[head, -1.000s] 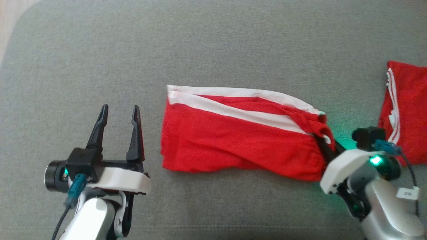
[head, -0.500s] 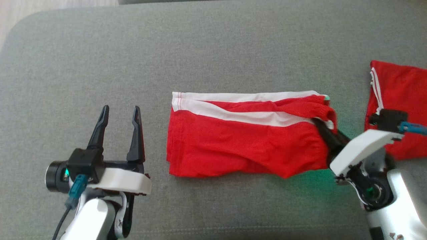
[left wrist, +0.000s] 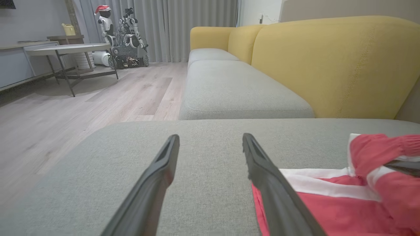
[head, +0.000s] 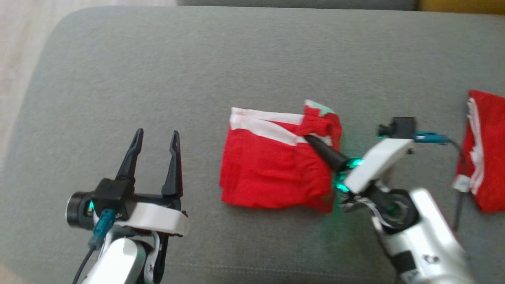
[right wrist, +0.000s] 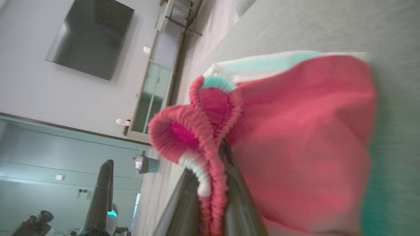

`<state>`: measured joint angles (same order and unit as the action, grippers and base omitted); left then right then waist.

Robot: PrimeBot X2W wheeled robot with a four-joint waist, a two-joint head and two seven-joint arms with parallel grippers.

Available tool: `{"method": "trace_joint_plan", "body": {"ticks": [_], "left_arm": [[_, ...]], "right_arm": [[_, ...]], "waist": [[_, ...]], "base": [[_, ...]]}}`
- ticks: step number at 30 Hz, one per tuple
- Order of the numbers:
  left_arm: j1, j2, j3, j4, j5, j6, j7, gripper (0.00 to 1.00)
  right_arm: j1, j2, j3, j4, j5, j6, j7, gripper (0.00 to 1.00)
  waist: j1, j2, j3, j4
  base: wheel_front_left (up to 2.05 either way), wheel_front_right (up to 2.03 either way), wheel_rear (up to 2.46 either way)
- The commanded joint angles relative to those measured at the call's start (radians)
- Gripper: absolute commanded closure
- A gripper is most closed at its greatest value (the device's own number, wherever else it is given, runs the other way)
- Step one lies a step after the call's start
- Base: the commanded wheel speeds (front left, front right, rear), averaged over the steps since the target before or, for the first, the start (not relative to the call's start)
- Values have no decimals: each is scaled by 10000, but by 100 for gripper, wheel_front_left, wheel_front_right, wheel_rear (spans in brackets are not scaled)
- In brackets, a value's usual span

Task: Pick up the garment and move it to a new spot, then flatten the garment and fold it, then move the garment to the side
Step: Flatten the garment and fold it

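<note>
The garment (head: 272, 173), red shorts with white side stripes, lies on the grey sofa cushion (head: 197, 59). Its right end is lifted and doubled back to the left over the rest. My right gripper (head: 309, 139) is shut on the gathered elastic waistband at that end; the right wrist view shows the waistband (right wrist: 210, 131) bunched between the two dark fingers (right wrist: 242, 203). My left gripper (head: 156, 134) stands open to the left of the garment, apart from it, with nothing between its fingers. In the left wrist view the garment (left wrist: 328, 203) lies just right of the left gripper (left wrist: 210, 137).
A second red piece of clothing (head: 483, 157) with white stripes lies at the cushion's right edge. Wooden floor (head: 15, 39) runs beyond the cushion's rounded left corner. A yellow sofa backrest (left wrist: 328, 65) rises behind, and another robot (left wrist: 124, 36) stands far off by a table.
My right gripper has carried the waistband end up and to the left over the garment, so the garment now looks about half as long. The head camera has shifted. The left gripper stays open.
</note>
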<state>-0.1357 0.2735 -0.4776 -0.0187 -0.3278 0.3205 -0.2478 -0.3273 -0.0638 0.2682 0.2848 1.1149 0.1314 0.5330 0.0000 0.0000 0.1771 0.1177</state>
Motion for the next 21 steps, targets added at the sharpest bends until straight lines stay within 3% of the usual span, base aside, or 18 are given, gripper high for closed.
{"method": "trace_joint_plan", "body": {"ticks": [1,5,10,11,12,21], "left_arm": [[-362,75,300,-252,14,-22,-39,0],[-407,0,209,-191,0,-61,-49,0],[-455,-103,166,-162,-2,-52,-69,0],[-461,-112,171,-156,-5,-54,-74,0],[-467,-117,182,-148,-8,-54,-78,0],[-506,-111,287,-99,13,-36,-107,0]], "right_arm": [[-563,130,502,-93,247,-7,-356,100],[-1328,132,1858,954,970,-7,-1445,100],[-2120,133,3079,2315,1056,-7,-2579,98],[-2235,134,3254,2560,1071,-7,-2768,67],[-2335,134,3412,2765,1108,-7,-2935,0],[-3079,107,4478,2679,609,-7,-4938,0]], "waist": [[0,0,69,295],[0,0,175,696],[0,0,329,977],[0,0,359,994],[0,0,389,997],[0,0,450,557]], "base": [[0,0,0],[0,0,0],[0,0,0],[0,0,0],[0,0,0],[0,0,0]]}}
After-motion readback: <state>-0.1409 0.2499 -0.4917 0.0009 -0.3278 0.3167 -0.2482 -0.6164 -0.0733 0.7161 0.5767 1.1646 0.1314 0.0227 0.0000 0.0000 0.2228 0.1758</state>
